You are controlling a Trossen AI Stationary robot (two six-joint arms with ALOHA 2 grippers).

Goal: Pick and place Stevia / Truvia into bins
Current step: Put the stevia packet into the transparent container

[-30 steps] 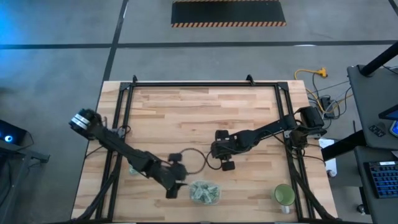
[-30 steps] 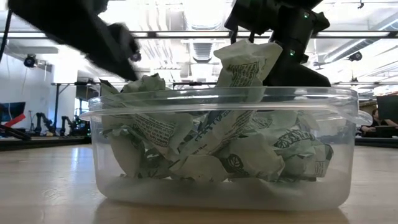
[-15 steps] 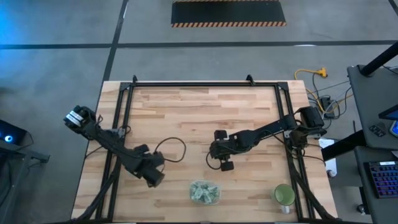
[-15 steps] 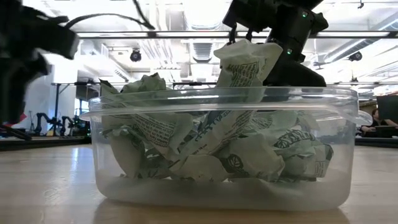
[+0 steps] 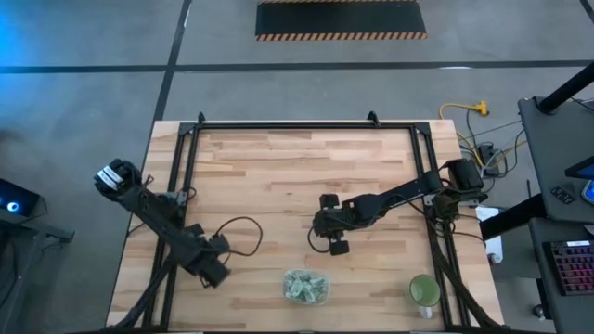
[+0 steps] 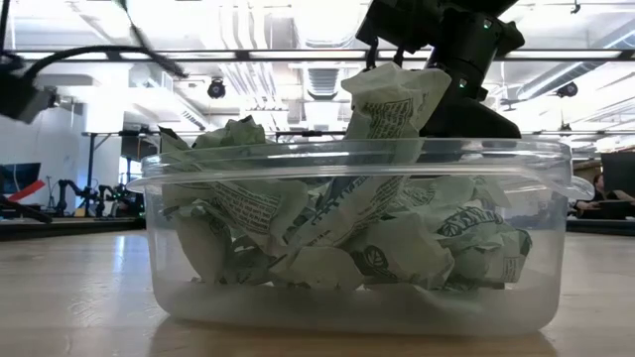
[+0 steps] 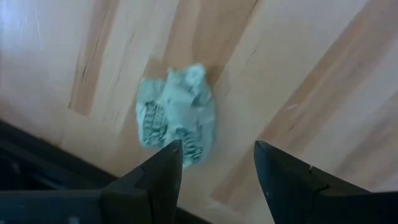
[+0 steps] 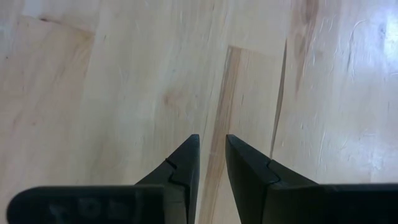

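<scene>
The clear plastic bin (image 5: pixel 305 286) stands near the table's near edge and is filled with crumpled pale green and white sachets (image 6: pixel 337 228). One crumpled sachet (image 7: pixel 176 121) lies alone on the wood near the table's left rail. My left gripper (image 7: pixel 217 152) is open just above it, without touching it. The gripper also shows in the high view (image 5: pixel 212 271). My right gripper (image 8: pixel 212 146) hovers empty over bare wood at mid-table, also seen from above (image 5: pixel 339 246). Its fingers are all but shut, with a narrow gap.
A round green cup (image 5: pixel 424 290) stands at the near right corner. Black frame rails (image 5: pixel 181 167) run along the table's left, right and far sides. My left gripper's cable (image 5: pixel 243 232) loops in the air beside my left arm. Bare wood lies at the table's far half.
My left gripper has swung away from the bin toward the table's left edge, and now hovers over the loose sachet near the left rail. The bin and its sachets have not moved.
</scene>
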